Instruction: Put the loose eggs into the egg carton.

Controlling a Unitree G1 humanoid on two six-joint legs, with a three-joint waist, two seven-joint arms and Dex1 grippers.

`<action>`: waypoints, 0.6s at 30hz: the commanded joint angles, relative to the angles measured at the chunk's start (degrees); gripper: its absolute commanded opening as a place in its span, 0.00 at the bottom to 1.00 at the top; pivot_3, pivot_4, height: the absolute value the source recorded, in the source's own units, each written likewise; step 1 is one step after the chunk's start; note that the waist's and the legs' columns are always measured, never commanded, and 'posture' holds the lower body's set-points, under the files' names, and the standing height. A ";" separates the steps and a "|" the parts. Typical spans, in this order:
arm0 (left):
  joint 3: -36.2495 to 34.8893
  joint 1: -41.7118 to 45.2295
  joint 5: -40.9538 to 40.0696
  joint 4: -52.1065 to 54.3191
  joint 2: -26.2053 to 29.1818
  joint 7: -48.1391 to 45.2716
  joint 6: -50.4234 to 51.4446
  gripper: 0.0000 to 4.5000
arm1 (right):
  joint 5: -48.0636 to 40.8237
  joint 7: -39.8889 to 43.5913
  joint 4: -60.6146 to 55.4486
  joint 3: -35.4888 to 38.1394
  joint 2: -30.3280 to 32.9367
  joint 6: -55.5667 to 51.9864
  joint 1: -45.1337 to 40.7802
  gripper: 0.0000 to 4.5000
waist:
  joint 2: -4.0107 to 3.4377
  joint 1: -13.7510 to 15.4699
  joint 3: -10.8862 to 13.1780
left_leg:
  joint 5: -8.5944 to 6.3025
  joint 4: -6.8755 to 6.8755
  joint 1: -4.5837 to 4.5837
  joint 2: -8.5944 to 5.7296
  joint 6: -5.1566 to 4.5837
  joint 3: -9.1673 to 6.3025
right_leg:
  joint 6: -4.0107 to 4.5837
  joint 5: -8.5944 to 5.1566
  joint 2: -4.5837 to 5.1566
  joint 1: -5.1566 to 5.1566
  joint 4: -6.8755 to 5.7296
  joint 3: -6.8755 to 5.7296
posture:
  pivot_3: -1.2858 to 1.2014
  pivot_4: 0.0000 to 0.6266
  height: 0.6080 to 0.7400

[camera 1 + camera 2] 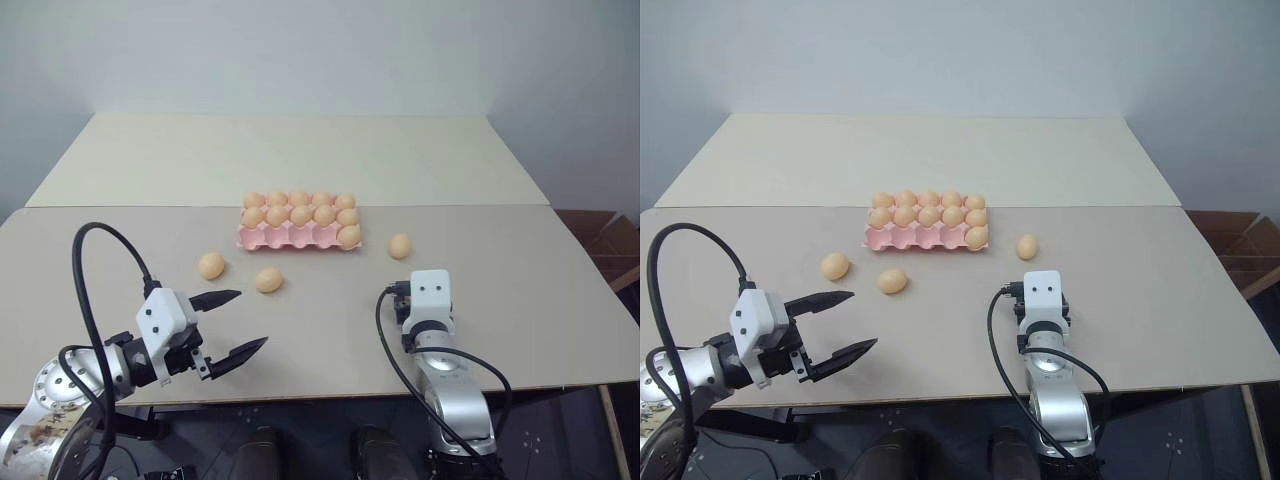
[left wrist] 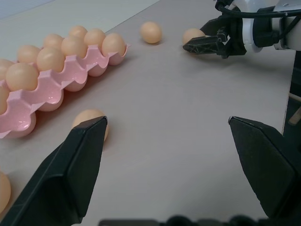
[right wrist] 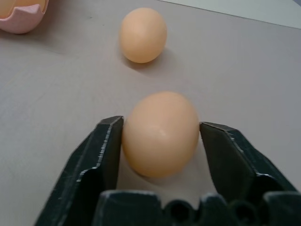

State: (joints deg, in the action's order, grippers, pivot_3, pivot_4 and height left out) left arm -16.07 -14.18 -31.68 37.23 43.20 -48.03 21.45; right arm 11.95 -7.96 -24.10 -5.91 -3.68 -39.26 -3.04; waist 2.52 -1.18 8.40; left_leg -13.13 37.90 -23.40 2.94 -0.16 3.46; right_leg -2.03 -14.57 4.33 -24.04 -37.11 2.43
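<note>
The pink egg carton (image 1: 285, 240) lies mid-table, its two back rows filled and one egg in the right end of the front row. Three loose eggs rest on the table: one (image 1: 211, 265) and another (image 1: 268, 280) to the carton's front left, a third (image 1: 400, 246) to its right. A fourth egg (image 3: 160, 141) sits on the table between my right gripper's (image 3: 161, 123) fingers, whose pads press both of its sides. My left gripper (image 1: 235, 322) hovers open and empty near the front left, short of the two left eggs.
A second table (image 1: 300, 150) butts against the far side along a seam. The front edge (image 1: 330, 392) runs just under both arms. A brown cardboard box (image 1: 605, 245) stands off the right side. Black cables loop from each wrist.
</note>
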 commanded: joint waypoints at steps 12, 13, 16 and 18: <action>-9.52 -4.18 -0.73 0.10 -0.19 2.79 1.79 1.00 | -0.09 12.82 -6.27 -10.92 10.45 9.27 -2.94 0.34 | -0.01 -0.40 0.01 | 0.00 -0.01 0.05 0.00 0.00 0.01 | 0.00 0.00 -0.01 0.01 0.00 0.00 | 0.52 0.24 1.00; -10.38 -4.26 -1.13 0.13 0.02 3.03 2.53 1.00 | -0.38 14.32 -5.57 -12.29 10.86 10.00 -4.80 0.34 | -0.01 -0.69 0.01 | 0.00 -0.01 0.08 0.02 -0.01 0.02 | 0.00 0.02 -0.02 0.01 0.00 0.00 | 0.52 0.24 1.00; -12.32 -3.57 -2.68 0.22 0.37 4.06 5.17 1.00 | -0.77 17.55 -1.12 -15.21 10.47 12.36 -11.36 0.34 | 0.00 -1.13 0.01 | 0.01 -0.01 0.10 0.08 -0.01 -0.04 | 0.04 0.04 -0.13 0.01 -0.03 -0.01 | 0.52 0.24 1.00; -12.81 -3.08 -2.63 0.06 0.77 4.16 5.87 1.00 | -1.28 18.82 2.59 -16.27 9.20 13.16 -15.37 0.34 | 0.00 -1.23 0.01 | 0.01 -0.01 0.07 0.07 -0.01 -0.06 | 0.04 0.04 -0.13 0.01 -0.03 -0.01 | 0.52 0.24 1.00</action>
State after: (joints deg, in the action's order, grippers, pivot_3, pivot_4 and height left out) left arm -26.94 -17.71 -33.44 36.58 43.29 -44.31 26.80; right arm 11.04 9.85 -22.61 -21.66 6.13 -28.10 -16.88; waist 2.52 -2.41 8.41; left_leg -13.12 37.88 -23.36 3.00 -0.17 3.39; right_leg -1.99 -14.53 4.20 -24.04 -37.14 2.42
